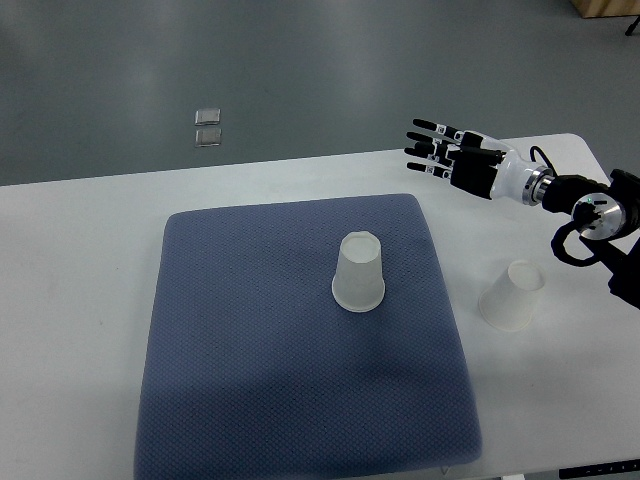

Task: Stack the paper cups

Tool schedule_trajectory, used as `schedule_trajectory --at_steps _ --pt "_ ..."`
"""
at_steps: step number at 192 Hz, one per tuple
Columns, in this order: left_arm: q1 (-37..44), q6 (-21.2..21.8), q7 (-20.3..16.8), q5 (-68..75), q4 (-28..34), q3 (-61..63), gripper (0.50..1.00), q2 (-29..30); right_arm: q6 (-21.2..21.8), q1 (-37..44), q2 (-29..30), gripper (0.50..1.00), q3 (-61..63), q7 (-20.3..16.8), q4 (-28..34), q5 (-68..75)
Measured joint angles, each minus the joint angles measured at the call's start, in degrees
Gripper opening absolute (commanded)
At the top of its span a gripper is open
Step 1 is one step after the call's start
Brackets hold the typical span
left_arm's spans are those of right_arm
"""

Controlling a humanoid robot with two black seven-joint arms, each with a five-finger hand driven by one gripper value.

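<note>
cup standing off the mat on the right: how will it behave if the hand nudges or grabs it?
The paper cup stands upside down on the bare white table, so a nudge would likely slide it or tip it over. It looks thin-walled and empty: probably very light and easy to crush. The right robot hand, fingers spread, should probably close gently.

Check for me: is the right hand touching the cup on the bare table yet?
Apart. The top view shows the right hand, fingers spread, near the table's far edge, with bare white tabletop between it and the cup.
</note>
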Motion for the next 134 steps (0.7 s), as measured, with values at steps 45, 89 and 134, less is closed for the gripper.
schedule_trajectory --at_steps 45,89,134 --pt "0.3 0.0 0.0 0.0 0.1 0.0 1.0 0.0 0.2 0.0 0.0 0.924 0.0 -0.1 0.0 0.0" --pt "0.1 0.0 0.0 0.0 -0.1 0.0 1.0 0.0 0.1 0.1 -0.1 0.924 -0.1 0.1 0.0 -0.2" --pt "-0.2 0.0 0.0 0.0 -0.1 0.1 1.0 0.0 0.5 0.3 -1.0 0.924 -0.5 0.2 0.0 -1.2"
